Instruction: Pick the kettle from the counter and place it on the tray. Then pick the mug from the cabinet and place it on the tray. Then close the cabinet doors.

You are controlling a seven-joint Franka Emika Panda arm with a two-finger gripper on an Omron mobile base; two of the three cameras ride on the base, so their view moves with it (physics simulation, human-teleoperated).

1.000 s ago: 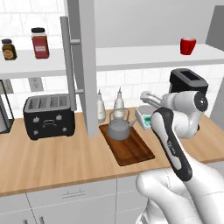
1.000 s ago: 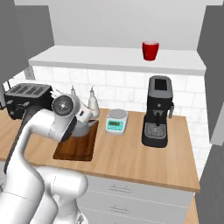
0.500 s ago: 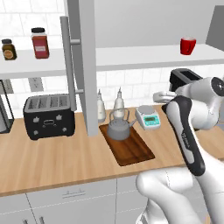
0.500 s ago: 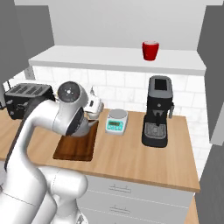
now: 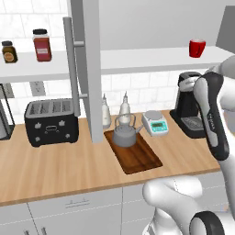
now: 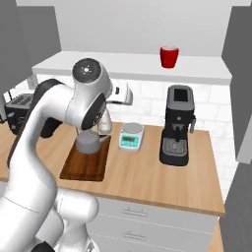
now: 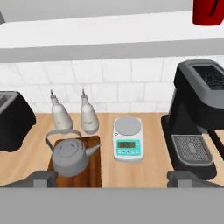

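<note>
The grey kettle (image 5: 125, 136) (image 6: 89, 142) (image 7: 68, 157) stands upright on the dark-brown tray (image 5: 137, 157) (image 6: 86, 166) (image 7: 93, 168), at the tray's far end, on the counter (image 5: 69, 170). The red mug (image 5: 197, 47) (image 6: 169, 56) (image 7: 209, 10) sits on the white shelf (image 6: 123, 68) of the open cabinet. One grey cabinet door (image 5: 88, 69) hangs open left of the kettle, another (image 6: 241, 83) at the right. My gripper (image 6: 129, 94) (image 7: 111, 179) is open and holds nothing. It hovers above the counter beside the kettle, below the shelf.
A white scale (image 5: 154, 123) (image 7: 128, 140) and a black coffee machine (image 5: 190, 110) (image 6: 177, 125) stand right of the tray. Two white bottles (image 7: 89, 116) stand behind the kettle, and a black toaster (image 5: 50, 121) to the left. Two jars (image 5: 41, 44) sit on the left shelf.
My arm has lifted up and to the right, away from the kettle, with the jaws still wide apart. Kettle, tray and mug have stayed where they were.
</note>
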